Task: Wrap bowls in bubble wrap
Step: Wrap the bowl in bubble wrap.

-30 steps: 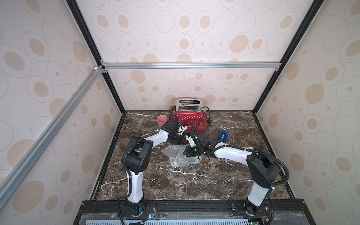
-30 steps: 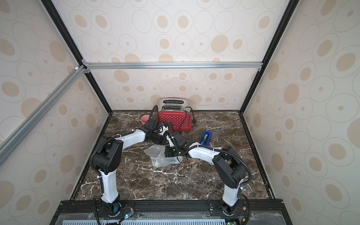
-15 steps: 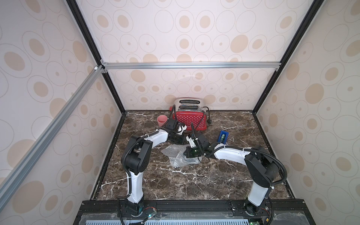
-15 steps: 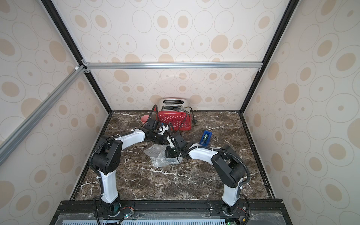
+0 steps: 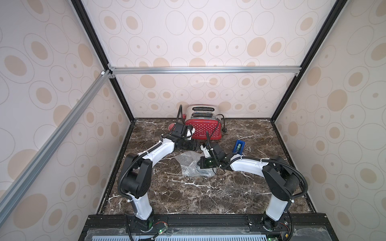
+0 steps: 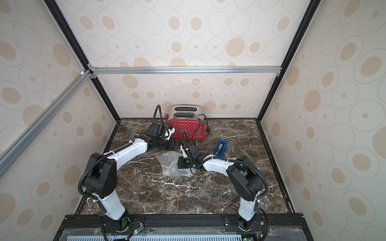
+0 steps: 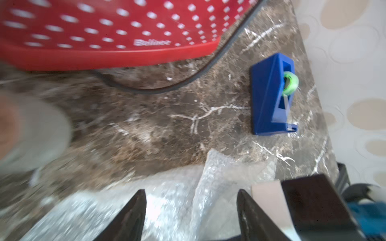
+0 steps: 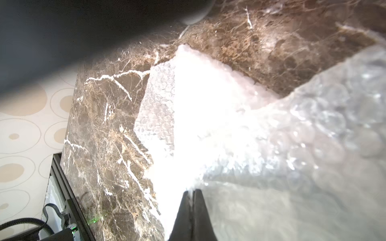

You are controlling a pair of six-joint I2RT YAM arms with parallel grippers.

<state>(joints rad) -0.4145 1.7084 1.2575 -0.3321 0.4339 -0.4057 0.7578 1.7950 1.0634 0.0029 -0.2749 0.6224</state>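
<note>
A dark brown marble table (image 5: 188, 198) with white veins filled the floor of a booth papered in cream with tan ovals. At the back stood a red toaster (image 5: 205, 130) with white dots, and its black cord (image 7: 188, 83) trailed across the stone. Part of a pink cup (image 5: 171, 126) showed just beside the toaster, mostly behind the left arm's wrist. A blue tape dispenser (image 5: 238, 147) with a green roll stood apart from the toaster, toward the right wall.

A crumpled sheet of bubble wrap (image 5: 187, 164) lay near the middle of the table, between the two arms, and showed in both top views. The left gripper (image 7: 190, 192) reached in from the toaster side. Its jaws were spread wide over the far edge of the wrap, with nothing between them. The right gripper (image 8: 191, 193) pointed down into the other side of the sheet. Its jaws were clenched tight on a fold of the wrap, which rose from the table to the tips under strong glare.

I could not tell where the bowl was: the bunched wrap under the right gripper hid whatever lay inside it. In the left wrist view a pale round shape (image 7: 35, 133) sat close to the camera, too blurred to name.
</note>
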